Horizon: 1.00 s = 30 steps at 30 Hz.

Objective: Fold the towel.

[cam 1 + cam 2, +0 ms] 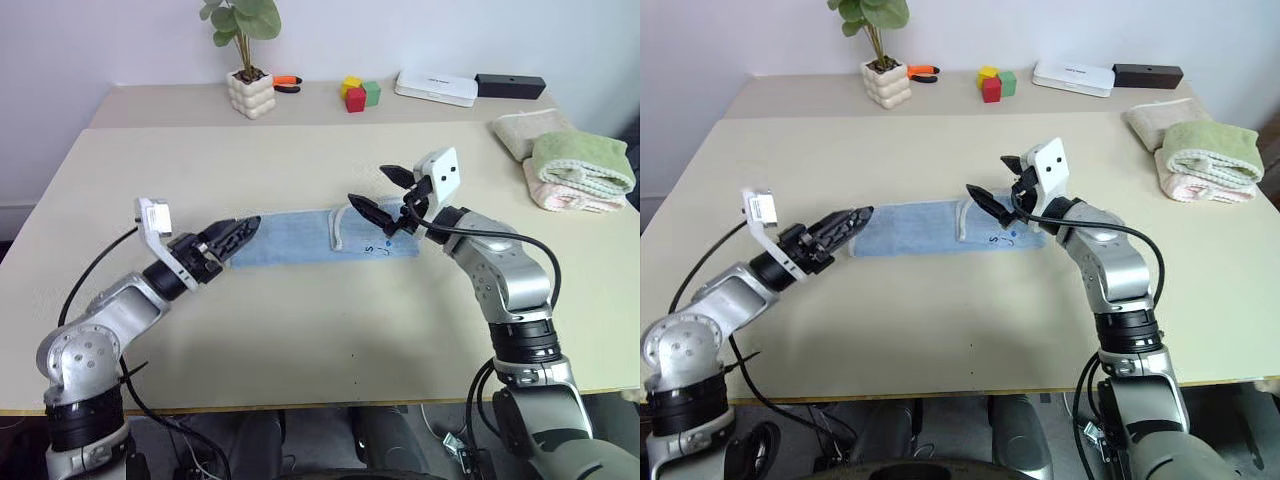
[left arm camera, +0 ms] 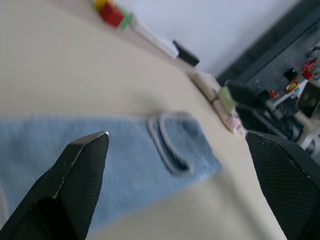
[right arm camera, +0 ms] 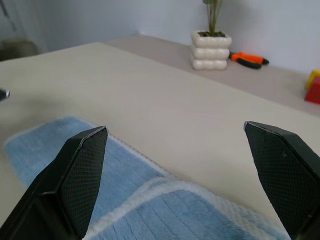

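**Towel folded into a strip, both jaws wide and empty**

The small light blue terry cloth towel (image 1: 300, 240) with pale hem lies as a long narrow strip mid-worktop (image 1: 300, 330), one end lapped over. The left gripper (image 1: 240, 235) sits at its left end, the right gripper (image 1: 385, 195) above its right end; both jaws wide, holding nothing.

We see a light blue towel (image 1: 300, 238) with whitish hem, a beige table (image 1: 300, 330), and green-over-pink folded towels (image 1: 580, 172).
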Motion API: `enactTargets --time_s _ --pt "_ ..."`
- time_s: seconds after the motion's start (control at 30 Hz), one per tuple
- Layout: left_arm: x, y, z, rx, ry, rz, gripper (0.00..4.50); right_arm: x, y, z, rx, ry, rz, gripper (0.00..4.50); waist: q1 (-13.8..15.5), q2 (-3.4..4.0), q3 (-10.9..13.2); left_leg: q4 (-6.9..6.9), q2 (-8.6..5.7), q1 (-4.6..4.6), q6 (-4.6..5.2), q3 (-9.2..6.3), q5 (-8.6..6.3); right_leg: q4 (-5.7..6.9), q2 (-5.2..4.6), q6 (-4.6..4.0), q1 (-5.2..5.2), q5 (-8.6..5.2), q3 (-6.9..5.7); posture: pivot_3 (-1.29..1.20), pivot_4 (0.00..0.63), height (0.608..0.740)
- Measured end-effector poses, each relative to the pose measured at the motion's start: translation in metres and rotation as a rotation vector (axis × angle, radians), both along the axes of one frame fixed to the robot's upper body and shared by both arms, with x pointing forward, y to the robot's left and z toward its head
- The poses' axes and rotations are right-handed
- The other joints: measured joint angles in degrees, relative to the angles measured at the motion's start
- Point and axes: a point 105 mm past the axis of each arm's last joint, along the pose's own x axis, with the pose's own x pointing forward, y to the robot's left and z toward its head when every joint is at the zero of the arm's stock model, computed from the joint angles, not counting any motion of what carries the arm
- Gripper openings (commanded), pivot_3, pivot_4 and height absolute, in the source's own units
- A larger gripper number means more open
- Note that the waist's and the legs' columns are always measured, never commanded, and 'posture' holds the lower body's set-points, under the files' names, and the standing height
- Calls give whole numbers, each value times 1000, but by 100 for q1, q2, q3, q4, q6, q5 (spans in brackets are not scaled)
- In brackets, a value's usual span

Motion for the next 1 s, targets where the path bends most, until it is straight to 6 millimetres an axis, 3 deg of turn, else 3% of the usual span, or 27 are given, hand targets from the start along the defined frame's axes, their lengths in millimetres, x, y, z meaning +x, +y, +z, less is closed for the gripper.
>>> enactTargets --time_s 0.1,0.37,0.73,1.0 --pt "-6 1 -18 -31 109 77 4500 -1 -2 2 -12 -20 14 4457 15 0 0 2 0 2 0 0 0 2 0 0 2 0 0 0 150 740" --pt "3 14 -56 -92 397 344 4500 -2 0 2 -22 -37 27 4457 40 -1 -1 11 -3 1 -2 -1 1 1 -1 0 5 1 0 0 150 740" --pt "19 4 -52 -300 537 397 4500 0 0 0 -34 -33 23 4457 161 3 -4 16 -7 2 -14 0 8 -2 -3 0 11 1 0 0 150 740" --pt "29 -5 -53 -344 562 386 4500 -6 -4 -1 -65 -31 52 4457 224 25 -18 19 -16 10 -16 -2 9 -20 -12 0 36 1 -3 0 150 740"
